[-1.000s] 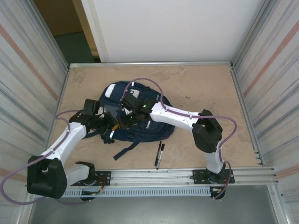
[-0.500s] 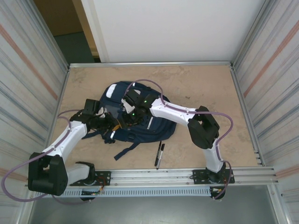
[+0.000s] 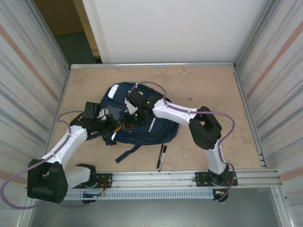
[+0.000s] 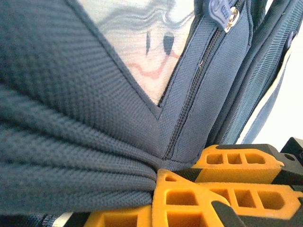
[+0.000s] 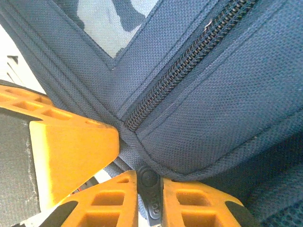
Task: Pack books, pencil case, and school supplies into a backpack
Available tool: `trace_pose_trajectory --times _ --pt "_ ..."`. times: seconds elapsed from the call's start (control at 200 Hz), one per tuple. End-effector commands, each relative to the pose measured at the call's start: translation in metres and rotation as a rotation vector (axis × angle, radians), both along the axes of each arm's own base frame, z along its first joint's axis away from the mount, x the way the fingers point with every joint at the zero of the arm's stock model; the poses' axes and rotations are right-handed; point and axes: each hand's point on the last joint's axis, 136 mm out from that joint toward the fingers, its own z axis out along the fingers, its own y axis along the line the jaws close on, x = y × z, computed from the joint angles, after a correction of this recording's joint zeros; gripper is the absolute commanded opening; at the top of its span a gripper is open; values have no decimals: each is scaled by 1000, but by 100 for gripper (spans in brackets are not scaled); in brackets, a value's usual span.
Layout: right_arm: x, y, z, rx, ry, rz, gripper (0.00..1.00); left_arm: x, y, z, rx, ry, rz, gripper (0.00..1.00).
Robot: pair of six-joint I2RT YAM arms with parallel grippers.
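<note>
Both tools at the backpack (image 3: 158, 126).
The left tool (image 4: 182, 166) pinches navy fabric; the right tool (image 5: 149, 185) is closing around the zipper pull (image 5: 151, 201); two pens (image 3: 161, 156) lie nearer.

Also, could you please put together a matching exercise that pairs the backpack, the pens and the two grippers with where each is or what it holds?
Things:
1. backpack
2. black pens
3. left gripper
4. right gripper

Places or states:
A. jaws part open around a dark zipper pull
B. lying on the bare table, towards its near edge
C. jaws pinching bunched navy fabric
D. lying mid-table beneath both grippers

Pairs: 1-D, 2-B, 3-C, 4-A
</note>
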Motion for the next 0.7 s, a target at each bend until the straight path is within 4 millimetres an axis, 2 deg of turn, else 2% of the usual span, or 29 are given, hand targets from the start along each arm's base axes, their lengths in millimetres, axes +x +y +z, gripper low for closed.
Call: trace_pose_trajectory --times 0.0,0.065,0.185,0.376,0.491,0.586,0.697 --pt "11 -9 6 8 -8 -83 14 1 -14 24 -63 -112 -77 0" --pt "12 -7 17 64 -33 -96 13 -1 -13 21 -53 -110 -86 0" --pt "18 -12 27 96 -74 -134 11 -4 -9 14 -31 -99 -73 0" --pt "22 -29 27 102 -180 -190 6 -1 -7 16 -21 -110 -60 0" --pt "14 -32 25 105 -207 -187 4 3 -5 20 -10 -123 -47 0" --pt "3 -32 23 84 -248 -163 4 3 -6 21 -11 -118 -54 0" --pt "-3 -33 21 32 -229 -112 13 3 -6 18 -22 -118 -42 0"
